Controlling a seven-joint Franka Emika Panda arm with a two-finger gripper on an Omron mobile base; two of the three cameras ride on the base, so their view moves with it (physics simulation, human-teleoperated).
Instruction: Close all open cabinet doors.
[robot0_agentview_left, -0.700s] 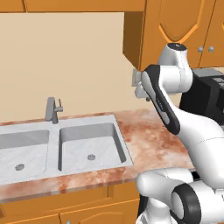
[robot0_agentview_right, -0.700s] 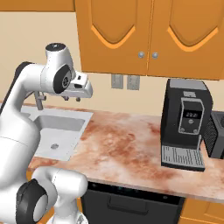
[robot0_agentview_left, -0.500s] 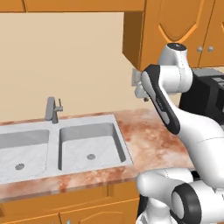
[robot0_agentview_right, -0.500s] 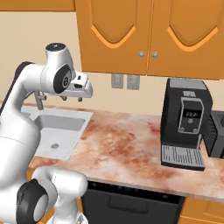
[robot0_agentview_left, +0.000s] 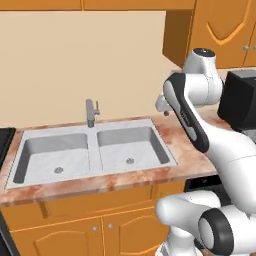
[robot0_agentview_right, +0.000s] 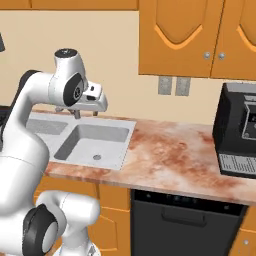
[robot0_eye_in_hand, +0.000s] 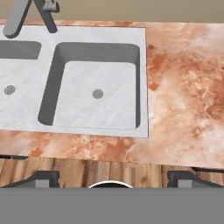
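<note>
Reddish marble countertop (robot0_agentview_right: 175, 155) ran beneath a beige wall, with a double-basin grey sink (robot0_agentview_left: 95, 152) set into it and a grey faucet (robot0_agentview_left: 90, 113) standing at the sink's 12 o'clock edge. At 3 o'clock along the counter in the right base view sat a black coffee machine (robot0_agentview_right: 239, 131), and a black dishwasher front (robot0_agentview_right: 185, 220) filled the space under the counter's middle. Two grey wall outlets (robot0_agentview_right: 173, 85) were mounted side by side on the wall just below the upper cabinets.

Cabinet doors (robot0_agentview_right: 175, 36) hung above the counter at 12 to 2 o'clock in the right base view, orange-brown with arched panels and small silver knobs. In the left base view, one cabinet at 1 o'clock showed a broad brown side face angled out from the wall, its doors shut.

The gripper (robot0_agentview_right: 76, 114) hung over the sink's right basin, pointing down, just under the white wrist. From the hand view, its dark fingertips (robot0_eye_in_hand: 43, 179) sat wide apart at 5 and 7 o'clock with nothing between them; the sink's right basin and the marble lay below.
</note>
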